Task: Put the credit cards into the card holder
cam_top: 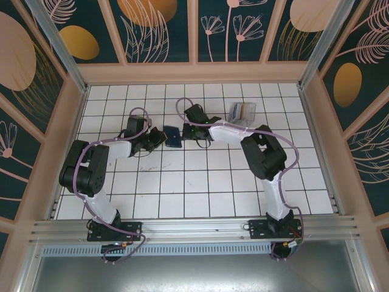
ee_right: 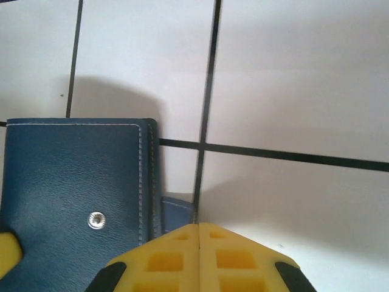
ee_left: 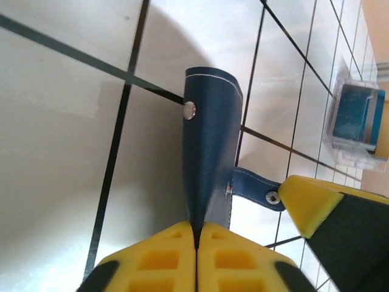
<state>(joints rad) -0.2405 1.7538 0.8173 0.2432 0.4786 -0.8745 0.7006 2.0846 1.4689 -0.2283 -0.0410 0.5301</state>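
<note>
Barely begun. My left tool [ee_left: 196, 234] is clenched on the edge of the card holder [cam_top: 172, 137], mid-tabletop [cam_top: 200, 182]. My right tool [ee_right: 199, 234], clamped flat, sits at its strap [ee_left: 252, 185]; whether it grips it I cannot tell. The credit cards [cam_top: 242, 111] stand in the clear tray [cam_top: 237, 123] at its 2 o'clock, none inserted.

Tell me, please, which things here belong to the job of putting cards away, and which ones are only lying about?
Belong to the job:
- wallet, on the table between the arms
- cards, in the tray

Only lying about:
- the tray itself, which merely holds the cards
- the patterned walls, just the surroundings
</note>
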